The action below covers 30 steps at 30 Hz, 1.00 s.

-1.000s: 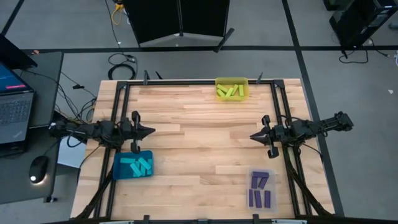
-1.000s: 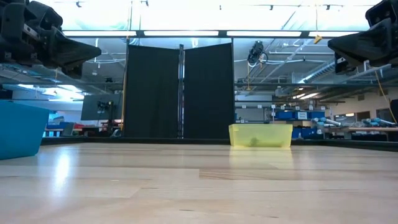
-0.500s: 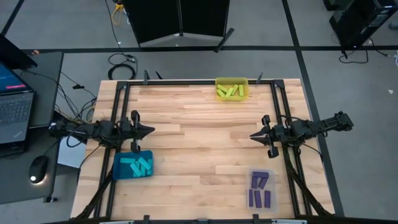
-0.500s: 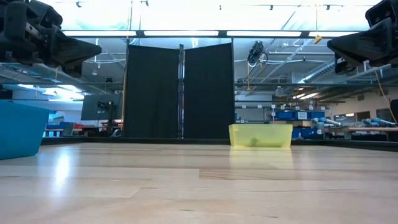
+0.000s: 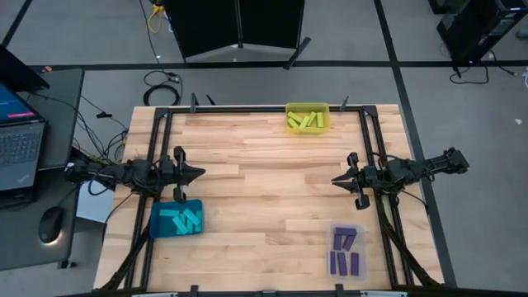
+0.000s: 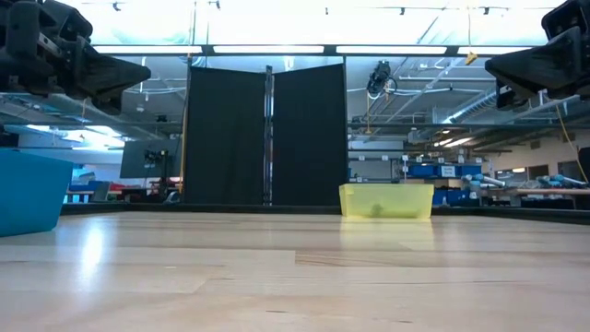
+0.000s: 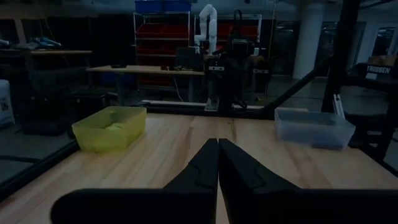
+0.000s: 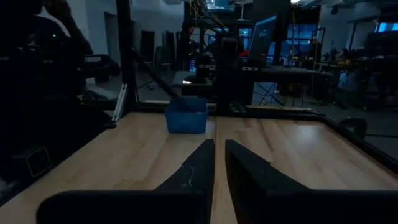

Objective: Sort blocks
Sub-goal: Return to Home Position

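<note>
Got the left gripper [image 5: 200, 174] pressed together and empty, hovering over the left side of the surface [image 5: 264, 190], pointing toward the middle. Same deal with the right gripper [image 5: 334, 180] over the right side: all but pressed together, just a sliver of gap, pinching nothing, facing the left one from well apart. Found the cyan blocks [image 5: 183, 219] piled in the teal bin [image 5: 153, 219] just beside the left gripper. Spotted the green blocks [image 5: 305, 121] in the yellow bin [image 5: 307, 106] at the far edge, and the purple blocks [image 5: 345, 240] in the clear bin [image 5: 360, 239] near the right front corner.
</note>
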### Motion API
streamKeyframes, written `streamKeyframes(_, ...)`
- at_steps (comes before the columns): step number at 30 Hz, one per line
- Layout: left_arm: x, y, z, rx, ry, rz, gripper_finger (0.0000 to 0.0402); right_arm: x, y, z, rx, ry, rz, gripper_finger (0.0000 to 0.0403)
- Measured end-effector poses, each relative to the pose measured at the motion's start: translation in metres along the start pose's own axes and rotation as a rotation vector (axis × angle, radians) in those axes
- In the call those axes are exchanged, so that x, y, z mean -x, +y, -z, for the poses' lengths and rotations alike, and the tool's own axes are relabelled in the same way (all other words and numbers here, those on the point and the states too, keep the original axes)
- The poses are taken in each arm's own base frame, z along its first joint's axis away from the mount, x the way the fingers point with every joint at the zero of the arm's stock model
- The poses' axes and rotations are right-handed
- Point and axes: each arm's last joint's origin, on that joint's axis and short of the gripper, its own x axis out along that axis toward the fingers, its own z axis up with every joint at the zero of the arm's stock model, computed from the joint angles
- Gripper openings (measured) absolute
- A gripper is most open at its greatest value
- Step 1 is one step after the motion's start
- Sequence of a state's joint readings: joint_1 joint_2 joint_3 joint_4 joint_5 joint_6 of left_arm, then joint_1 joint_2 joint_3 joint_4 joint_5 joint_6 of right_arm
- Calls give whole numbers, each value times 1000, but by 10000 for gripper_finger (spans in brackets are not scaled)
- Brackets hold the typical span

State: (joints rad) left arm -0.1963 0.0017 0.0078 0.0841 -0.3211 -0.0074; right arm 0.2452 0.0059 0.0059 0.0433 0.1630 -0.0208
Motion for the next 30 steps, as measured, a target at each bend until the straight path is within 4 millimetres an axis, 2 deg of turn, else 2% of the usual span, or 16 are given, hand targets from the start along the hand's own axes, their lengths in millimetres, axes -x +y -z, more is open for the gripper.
streamKeyframes(30,0,0,0,1,0,0,21,0,0,0,0,0,-1,54)
